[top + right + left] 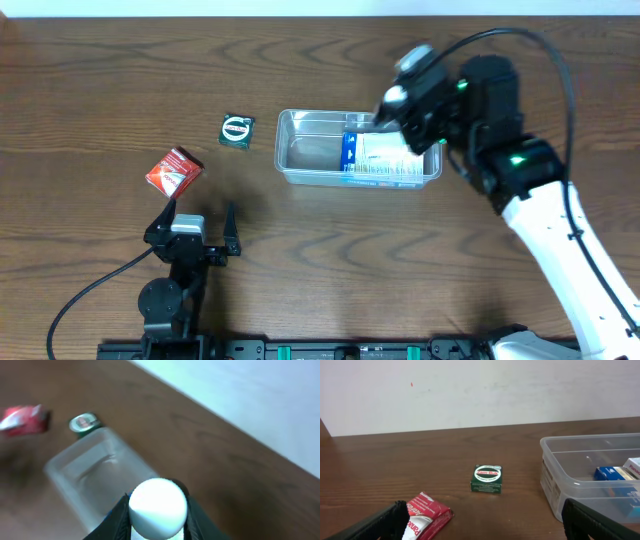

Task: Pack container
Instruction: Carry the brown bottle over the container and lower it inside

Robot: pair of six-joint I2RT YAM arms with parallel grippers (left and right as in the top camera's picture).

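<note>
The clear plastic container point(292, 150) lies at the table's middle and holds a blue and white packet point(378, 155). My right gripper point(393, 103) hovers over the container's right end, shut on a white round object point(158, 506). The right wrist view shows the container point(85, 467) below and to the left, blurred. My left gripper point(195, 218) is open and empty near the front left. In the left wrist view its fingers point(490, 527) frame the table, with the container point(580, 442) at the right.
A red packet point(175, 170) lies just ahead of the left gripper and shows in the left wrist view point(427, 517). A small green box point(237, 131) sits left of the container, and also shows in the left wrist view point(486, 479) and the right wrist view point(84, 422).
</note>
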